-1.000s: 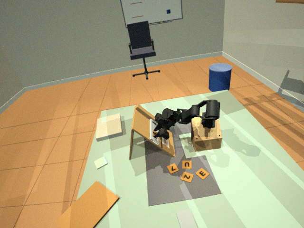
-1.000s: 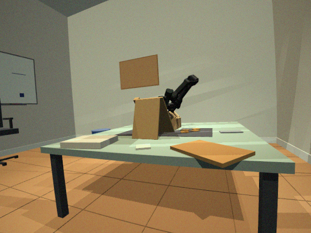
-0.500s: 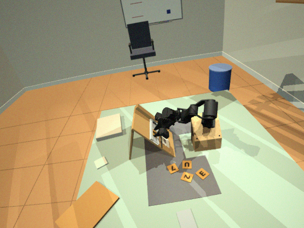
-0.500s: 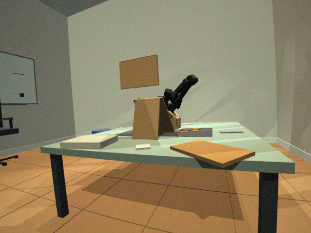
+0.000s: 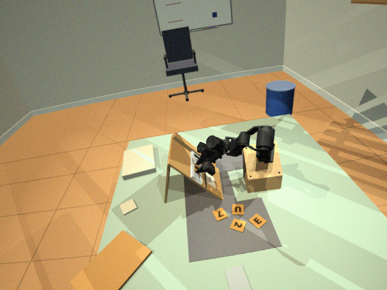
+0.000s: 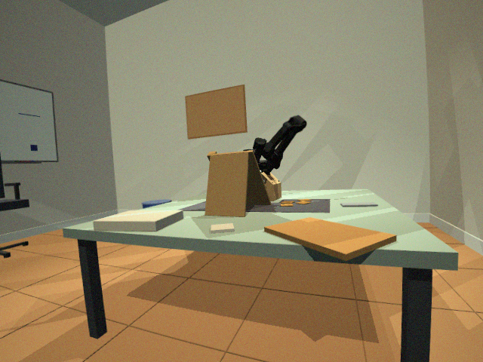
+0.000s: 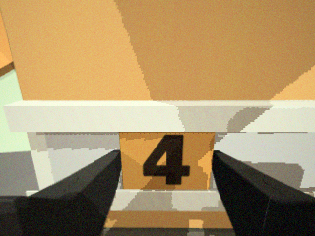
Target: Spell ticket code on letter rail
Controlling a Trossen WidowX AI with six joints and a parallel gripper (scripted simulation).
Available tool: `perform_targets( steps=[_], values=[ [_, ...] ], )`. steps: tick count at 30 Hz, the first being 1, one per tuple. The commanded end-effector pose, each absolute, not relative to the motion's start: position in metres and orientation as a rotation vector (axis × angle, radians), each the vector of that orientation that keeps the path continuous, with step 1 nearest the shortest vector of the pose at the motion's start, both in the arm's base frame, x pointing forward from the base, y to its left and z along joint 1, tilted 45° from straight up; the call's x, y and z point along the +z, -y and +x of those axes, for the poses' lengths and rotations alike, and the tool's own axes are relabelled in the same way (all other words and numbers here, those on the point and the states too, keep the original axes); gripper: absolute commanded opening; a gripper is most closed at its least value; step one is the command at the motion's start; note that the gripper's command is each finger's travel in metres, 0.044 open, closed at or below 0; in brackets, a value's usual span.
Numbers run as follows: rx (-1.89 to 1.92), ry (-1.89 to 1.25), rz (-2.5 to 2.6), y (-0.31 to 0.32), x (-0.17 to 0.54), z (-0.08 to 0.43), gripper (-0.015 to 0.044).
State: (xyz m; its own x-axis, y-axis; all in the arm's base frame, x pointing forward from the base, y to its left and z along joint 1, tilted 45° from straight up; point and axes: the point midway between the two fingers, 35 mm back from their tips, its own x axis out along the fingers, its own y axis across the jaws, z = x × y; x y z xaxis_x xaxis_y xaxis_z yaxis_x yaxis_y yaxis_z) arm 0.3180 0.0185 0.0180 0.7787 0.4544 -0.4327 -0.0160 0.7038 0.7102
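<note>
The sloped board [image 5: 182, 153] [image 7: 74, 54] carries a white rail [image 5: 194, 175] [image 7: 89, 117]. My gripper [image 5: 198, 167] [image 7: 165, 156] is shut on the orange tile "4" [image 7: 202, 162], which sits upright between the rail's upper and lower lips. In the wrist view, bare channel shows on both sides of it, and the rail's left end lies a short way to the left. No other tile shows in the visible part. Tiles "7" [image 5: 219, 214], "U" [image 5: 237, 209], "2" [image 5: 237, 225] and one like "3" or "E" [image 5: 257, 220] lie flat. The ticket [image 5: 210, 179] is below the rail, its print unreadable.
A grey mat [image 5: 206, 246] lies under the loose tiles. The arm's wooden base [image 5: 263, 182] stands right of the board. A cream block [image 5: 139, 161] [image 6: 132, 219], a small pale block [image 5: 128, 206] [image 6: 222, 228] and an orange panel [image 5: 115, 258] [image 6: 331, 235], overhanging the counter edge, lie behind the board.
</note>
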Motion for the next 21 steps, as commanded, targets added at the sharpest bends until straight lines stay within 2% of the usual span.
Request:
perform_targets(
  steps=[1,21],
  values=[
    [0.286,-0.639,0.75,-0.0174,0.0151,0.3181,0.0],
    [0.286,-0.639,0.75,-0.0108,0.0086,0.3183,0.0]
  ],
)
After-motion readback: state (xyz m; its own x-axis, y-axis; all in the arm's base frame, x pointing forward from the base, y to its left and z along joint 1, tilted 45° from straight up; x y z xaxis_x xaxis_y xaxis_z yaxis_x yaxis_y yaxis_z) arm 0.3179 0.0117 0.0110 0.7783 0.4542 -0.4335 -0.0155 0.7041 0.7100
